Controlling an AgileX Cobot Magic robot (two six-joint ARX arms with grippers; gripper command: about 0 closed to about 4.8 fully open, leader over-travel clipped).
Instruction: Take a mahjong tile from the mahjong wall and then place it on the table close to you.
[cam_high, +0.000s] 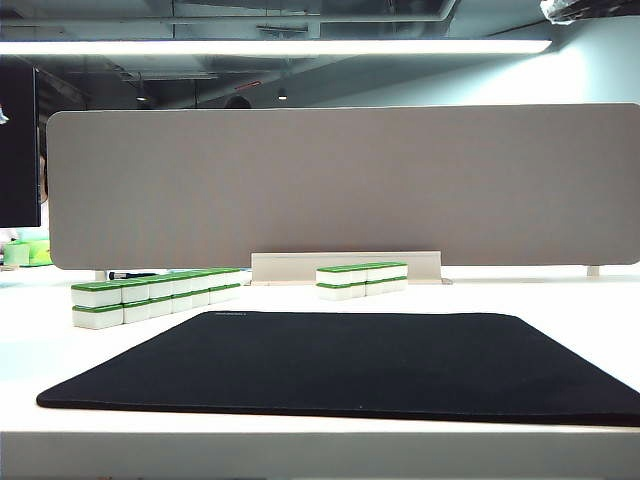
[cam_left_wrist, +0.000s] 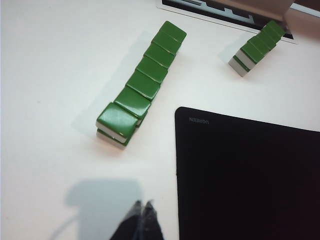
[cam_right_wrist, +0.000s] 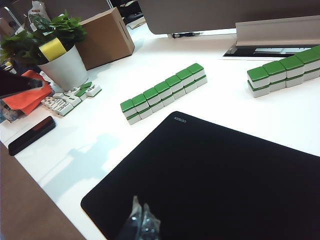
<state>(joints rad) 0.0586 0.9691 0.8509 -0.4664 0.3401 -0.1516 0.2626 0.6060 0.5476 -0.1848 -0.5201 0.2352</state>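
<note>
Risk I see: the left gripper (cam_left_wrist: 141, 210), jaws clenched on nothing above bare table (cam_left_wrist: 50, 75) short of the mahjong wall (cam_left_wrist: 142, 85), could knock the stacked end tiles over unless it opens first. The right gripper (cam_right_wrist: 141, 212) hangs clenched and empty over the black mat (cam_right_wrist: 215, 180). The wall stands intact beside that mat: glossy green tops, white bodies, two high.
</note>
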